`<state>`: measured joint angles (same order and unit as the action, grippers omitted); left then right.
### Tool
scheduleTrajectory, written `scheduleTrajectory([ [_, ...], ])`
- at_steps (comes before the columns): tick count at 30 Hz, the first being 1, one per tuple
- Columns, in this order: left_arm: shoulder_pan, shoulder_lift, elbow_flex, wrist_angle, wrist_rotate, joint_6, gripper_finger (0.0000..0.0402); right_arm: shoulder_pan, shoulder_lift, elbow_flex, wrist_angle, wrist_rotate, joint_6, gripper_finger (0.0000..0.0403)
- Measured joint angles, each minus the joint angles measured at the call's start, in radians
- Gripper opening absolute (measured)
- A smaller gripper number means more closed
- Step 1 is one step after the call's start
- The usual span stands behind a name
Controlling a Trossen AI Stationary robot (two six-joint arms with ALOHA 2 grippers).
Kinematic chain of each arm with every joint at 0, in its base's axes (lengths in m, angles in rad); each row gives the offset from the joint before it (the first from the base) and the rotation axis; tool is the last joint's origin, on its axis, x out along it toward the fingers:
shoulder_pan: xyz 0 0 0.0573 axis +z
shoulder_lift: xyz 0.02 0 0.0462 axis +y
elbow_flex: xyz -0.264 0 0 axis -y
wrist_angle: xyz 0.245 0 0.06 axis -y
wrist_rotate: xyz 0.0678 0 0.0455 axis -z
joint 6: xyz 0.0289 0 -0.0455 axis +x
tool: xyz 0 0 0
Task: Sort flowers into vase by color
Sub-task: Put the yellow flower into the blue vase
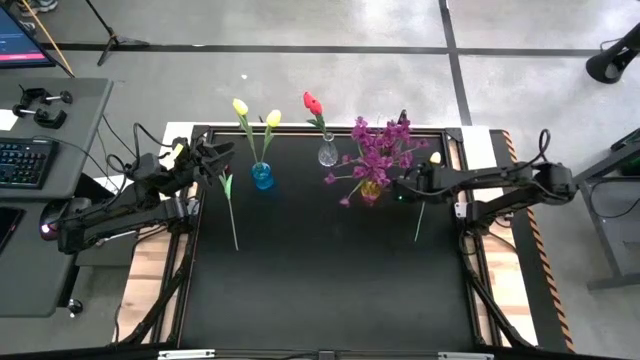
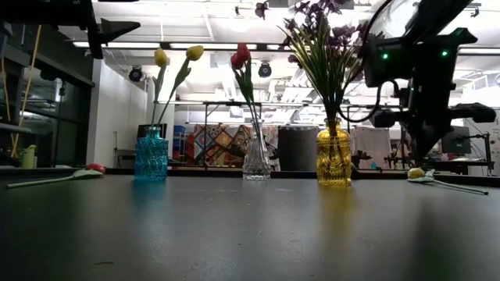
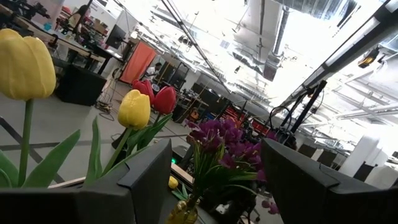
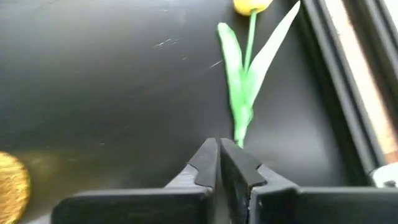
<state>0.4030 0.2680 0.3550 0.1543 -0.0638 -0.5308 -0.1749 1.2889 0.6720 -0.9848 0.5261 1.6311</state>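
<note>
Two yellow tulips stand in a blue vase [image 1: 262, 176] [image 2: 151, 154]. Two red tulips stand in a clear vase [image 1: 327, 152] [image 2: 256, 160]. Purple sprigs fill a yellow vase [image 1: 371, 190] [image 2: 333, 156]. A red tulip [image 1: 229, 200] lies flat on the table's left side. A yellow tulip [image 1: 424, 200] [image 4: 245, 81] lies flat on the right side. My right gripper [image 4: 219, 149] [image 1: 403, 186] is shut and points down just above that tulip's stem. My left gripper [image 3: 214, 180] [image 1: 214, 155] is open and raised by the table's far left corner, facing the vases. My right gripper's shut fingertips [image 4: 233, 155] stand over the yellow tulip's lower stem [image 4: 239, 127], which runs out of sight behind them. I cannot tell whether they touch it. The tulip lies on the table.
The three vases stand in a row along the far side of the black table [image 1: 320, 290]. The yellow vase is close to my right gripper, on its left. The near half of the table is bare. Raised rails [image 4: 348, 93] edge the table; a desk with a keyboard [image 1: 25, 160] is off to the left.
</note>
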Motion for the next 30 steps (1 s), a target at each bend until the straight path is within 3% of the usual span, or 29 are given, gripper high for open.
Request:
scheduleTrajectory([
  [5,0.0,0.0,0.0,0.0,-0.004,0.0,0.0234,-0.083,0.008,0.0,-0.019,-0.011,-0.109,0.0037],
  [13,0.0,0.0,0.0,0.0,-0.004,0.0,0.0234,-0.177,0.008,0.0,-0.026,-0.021,-0.185,0.016],
  [17,0.0,0.0,0.0,0.0,-0.004,0.0,0.0234,-0.21,0.008,0.0,-0.026,-0.027,-0.175,0.0202],
  [22,0.0,0.0,0.0,0.0,-0.004,-0.016,0.0234,-0.22,0.008,0.0,-0.014,-0.029,-0.212,0.0211],
  [30,0.0,0.0,0.0,0.0,-0.004,-0.016,0.0234,-0.24,0.007,-0.031,0.053,-0.061,-0.258,0.0188],
])
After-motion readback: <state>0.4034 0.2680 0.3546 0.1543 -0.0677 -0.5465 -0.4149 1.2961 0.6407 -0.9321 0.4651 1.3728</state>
